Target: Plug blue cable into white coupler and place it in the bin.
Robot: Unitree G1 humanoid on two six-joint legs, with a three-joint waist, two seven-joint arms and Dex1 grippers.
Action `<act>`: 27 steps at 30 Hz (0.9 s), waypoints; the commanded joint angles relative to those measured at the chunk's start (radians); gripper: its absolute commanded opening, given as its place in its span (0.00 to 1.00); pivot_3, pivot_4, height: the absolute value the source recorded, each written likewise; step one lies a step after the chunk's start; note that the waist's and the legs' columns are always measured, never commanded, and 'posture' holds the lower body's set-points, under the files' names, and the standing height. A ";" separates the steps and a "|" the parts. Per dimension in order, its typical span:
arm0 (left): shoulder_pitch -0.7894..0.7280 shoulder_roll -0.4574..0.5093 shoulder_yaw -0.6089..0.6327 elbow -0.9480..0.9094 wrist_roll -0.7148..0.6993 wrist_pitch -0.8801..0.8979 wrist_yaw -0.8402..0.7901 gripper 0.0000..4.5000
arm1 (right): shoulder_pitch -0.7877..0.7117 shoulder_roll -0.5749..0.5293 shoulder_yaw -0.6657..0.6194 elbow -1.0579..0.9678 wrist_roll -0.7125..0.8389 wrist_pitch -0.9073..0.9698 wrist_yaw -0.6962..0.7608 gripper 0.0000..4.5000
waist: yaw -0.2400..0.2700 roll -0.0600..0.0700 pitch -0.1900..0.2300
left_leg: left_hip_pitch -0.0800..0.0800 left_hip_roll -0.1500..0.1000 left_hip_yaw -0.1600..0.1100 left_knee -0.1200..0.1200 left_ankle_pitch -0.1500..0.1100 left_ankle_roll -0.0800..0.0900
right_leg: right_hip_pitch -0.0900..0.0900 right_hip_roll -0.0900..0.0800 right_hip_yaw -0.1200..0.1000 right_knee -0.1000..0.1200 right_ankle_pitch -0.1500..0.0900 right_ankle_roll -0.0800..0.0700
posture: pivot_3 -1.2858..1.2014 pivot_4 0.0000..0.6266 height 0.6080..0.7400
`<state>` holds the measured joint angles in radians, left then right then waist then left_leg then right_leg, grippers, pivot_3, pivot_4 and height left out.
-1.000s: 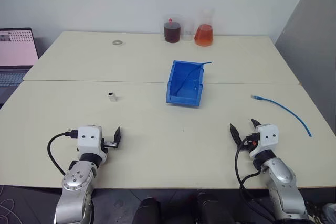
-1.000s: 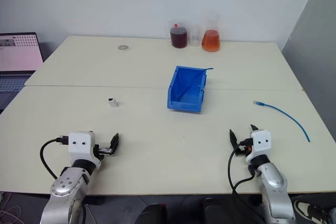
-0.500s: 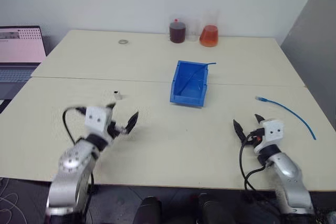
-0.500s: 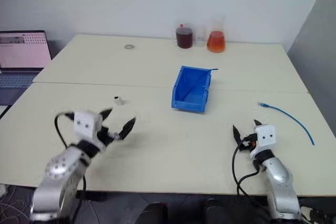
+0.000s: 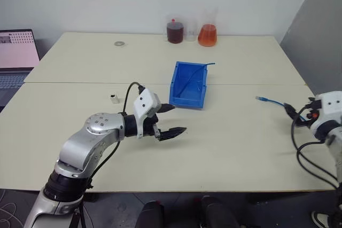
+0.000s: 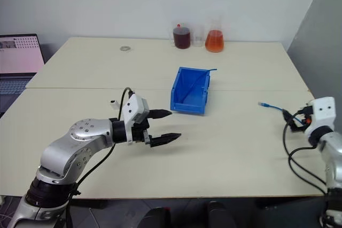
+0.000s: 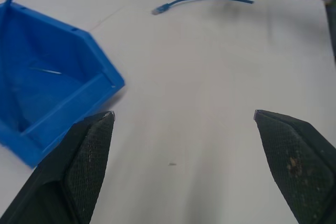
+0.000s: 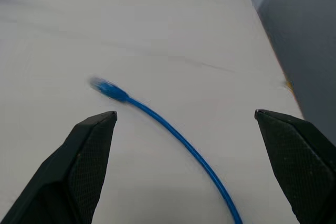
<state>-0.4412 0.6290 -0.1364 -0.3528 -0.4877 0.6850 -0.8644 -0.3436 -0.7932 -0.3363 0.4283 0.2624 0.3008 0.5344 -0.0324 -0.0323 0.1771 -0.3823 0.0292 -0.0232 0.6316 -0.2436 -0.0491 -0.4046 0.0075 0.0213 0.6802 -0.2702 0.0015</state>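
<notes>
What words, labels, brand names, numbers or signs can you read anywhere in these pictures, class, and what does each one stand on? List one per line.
None can be read.
Laptop screen at the table's left edge: a pink window with rows of tiny marks, too small to read.
Blue bin, white coupler, blue cable, dark-red beaker and orange flask: no print visible.
</notes>
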 commanded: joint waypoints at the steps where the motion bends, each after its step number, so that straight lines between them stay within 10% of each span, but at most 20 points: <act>1: -0.028 -0.006 -0.019 0.015 0.012 -0.037 -0.034 1.00 | -0.142 -0.079 0.014 0.278 -0.023 0.001 0.093 0.99 | -0.002 0.001 0.000 | 0.001 0.000 0.000 0.000 0.000 0.000 | 0.000 0.001 0.001 0.000 0.000 -0.001 | 0.52 0.24 1.00; 17: -0.080 -0.018 -0.072 0.050 0.049 -0.070 -0.113 1.00 | -0.262 -0.129 0.148 0.568 -0.088 0.088 0.433 0.99 | -0.001 0.001 0.001 | 0.000 0.001 0.001 0.000 0.000 0.000 | 0.000 0.001 0.003 0.000 -0.001 -0.001 | 0.52 0.24 1.00; 27: -0.085 -0.015 -0.098 0.065 0.088 -0.091 -0.141 1.00 | -0.263 -0.134 0.133 0.563 -0.082 0.117 0.461 0.44 | -0.001 0.001 0.001 | 0.000 0.001 0.000 0.001 0.000 0.000 | 0.000 0.001 0.002 0.000 -0.001 -0.001 | 0.52 0.24 1.00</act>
<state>-0.5057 0.6115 -0.2341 -0.2740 -0.4075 0.6144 -0.9960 -0.6101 -0.9248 -0.2036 0.9894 0.1792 0.4152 0.9809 -0.0337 -0.0314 0.1776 -0.3820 0.0300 -0.0230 0.6323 -0.2436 -0.0491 -0.4043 0.0081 0.0234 0.6802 -0.2713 0.0006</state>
